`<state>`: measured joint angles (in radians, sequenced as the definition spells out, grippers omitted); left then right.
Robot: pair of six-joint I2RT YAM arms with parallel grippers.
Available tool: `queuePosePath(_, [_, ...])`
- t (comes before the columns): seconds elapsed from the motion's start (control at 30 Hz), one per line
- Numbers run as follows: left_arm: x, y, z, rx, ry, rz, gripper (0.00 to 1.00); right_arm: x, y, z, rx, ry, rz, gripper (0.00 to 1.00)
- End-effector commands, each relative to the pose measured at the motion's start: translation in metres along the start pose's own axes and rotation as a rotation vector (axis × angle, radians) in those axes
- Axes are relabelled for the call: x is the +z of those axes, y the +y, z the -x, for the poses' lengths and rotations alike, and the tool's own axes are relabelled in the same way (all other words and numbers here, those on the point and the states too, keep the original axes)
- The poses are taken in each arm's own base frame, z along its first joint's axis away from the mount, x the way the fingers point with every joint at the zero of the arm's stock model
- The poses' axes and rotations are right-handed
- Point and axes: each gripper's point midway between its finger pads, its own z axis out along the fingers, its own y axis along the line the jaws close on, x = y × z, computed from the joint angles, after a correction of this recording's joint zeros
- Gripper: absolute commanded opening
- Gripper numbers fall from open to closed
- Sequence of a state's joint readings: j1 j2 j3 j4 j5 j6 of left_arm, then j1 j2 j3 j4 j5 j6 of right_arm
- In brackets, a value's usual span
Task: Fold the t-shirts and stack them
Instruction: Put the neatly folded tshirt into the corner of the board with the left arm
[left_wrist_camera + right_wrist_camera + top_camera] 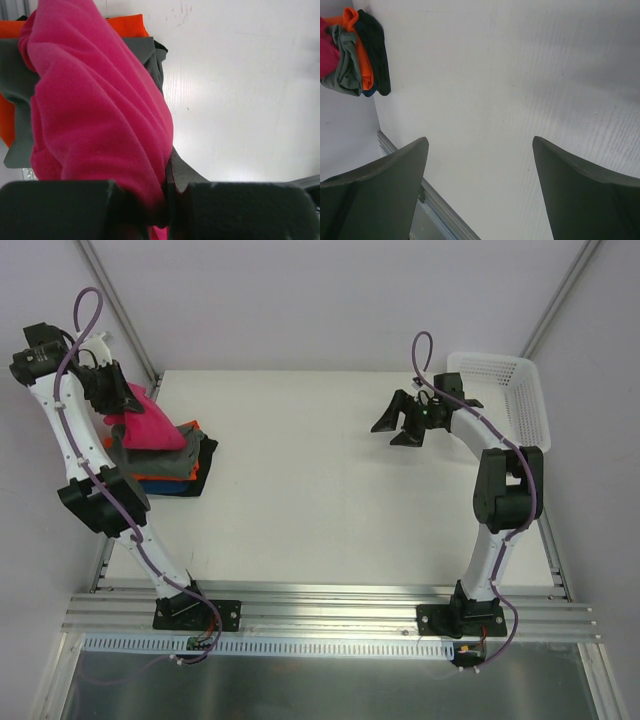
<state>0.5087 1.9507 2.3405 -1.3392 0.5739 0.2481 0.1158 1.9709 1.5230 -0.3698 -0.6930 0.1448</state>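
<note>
A magenta-red t-shirt (150,425) lies bunched on top of a stack of folded t-shirts (180,468), grey, orange, blue and black, at the table's far left. My left gripper (112,392) is shut on the magenta shirt's cloth (100,125), which hangs from the jaws over the grey shirt (20,85) and the orange shirt (127,25). My right gripper (398,425) is open and empty above the bare table at the right of centre. In the right wrist view the stack (357,55) shows at the top left, far from its fingers (385,175).
A white plastic lattice basket (505,390) stands at the table's far right corner, behind the right arm. An aluminium rail (330,605) runs along the near edge. The table's left edge (395,150) shows in the right wrist view.
</note>
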Motion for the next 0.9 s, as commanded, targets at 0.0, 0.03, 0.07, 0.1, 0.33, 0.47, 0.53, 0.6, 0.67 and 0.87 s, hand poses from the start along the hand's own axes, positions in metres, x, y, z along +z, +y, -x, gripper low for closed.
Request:
queuePosePath(0.0, [-0.007, -0.032, -0.030, -0.045, 0.123, -0.084, 0.00, -0.018, 0.025, 0.015, -0.076, -0.071, 0.034, 0.89])
queuePosePath(0.03, [-0.006, -0.034, -0.029, -0.042, 0.122, -0.090, 0.00, -0.019, 0.024, 0.016, -0.075, -0.074, 0.033, 0.90])
queuePosePath(0.07, [-0.004, -0.035, -0.031, -0.043, 0.130, -0.094, 0.00, -0.018, 0.024, 0.015, -0.076, -0.073, 0.031, 0.90])
queuePosePath(0.1, [-0.001, -0.037, -0.033, -0.042, 0.140, -0.100, 0.00, -0.019, 0.023, 0.015, -0.076, -0.076, 0.030, 0.90])
queuePosePath(0.33, [0.007, -0.090, -0.024, 0.128, 0.129, -0.167, 0.00, -0.024, 0.022, 0.009, -0.090, -0.083, 0.017, 0.90])
queuePosePath(0.47, [0.010, -0.129, -0.033, 0.226, 0.148, -0.217, 0.00, -0.028, 0.024, 0.008, -0.102, -0.089, 0.013, 0.90])
queuePosePath(0.53, [0.010, -0.143, -0.043, 0.244, 0.175, -0.246, 0.00, -0.029, 0.023, 0.006, -0.106, -0.090, 0.008, 0.90])
queuePosePath(0.6, [0.010, -0.143, -0.053, 0.229, 0.207, -0.253, 0.00, -0.031, 0.023, 0.006, -0.106, -0.093, 0.006, 0.90])
queuePosePath(0.67, [0.006, -0.139, -0.058, 0.224, 0.218, -0.256, 0.00, -0.032, 0.024, 0.004, -0.107, -0.091, 0.005, 0.90])
queuePosePath(0.87, [0.006, -0.055, -0.052, -0.019, 0.205, -0.182, 0.00, -0.030, 0.020, 0.000, -0.100, -0.087, 0.002, 0.90])
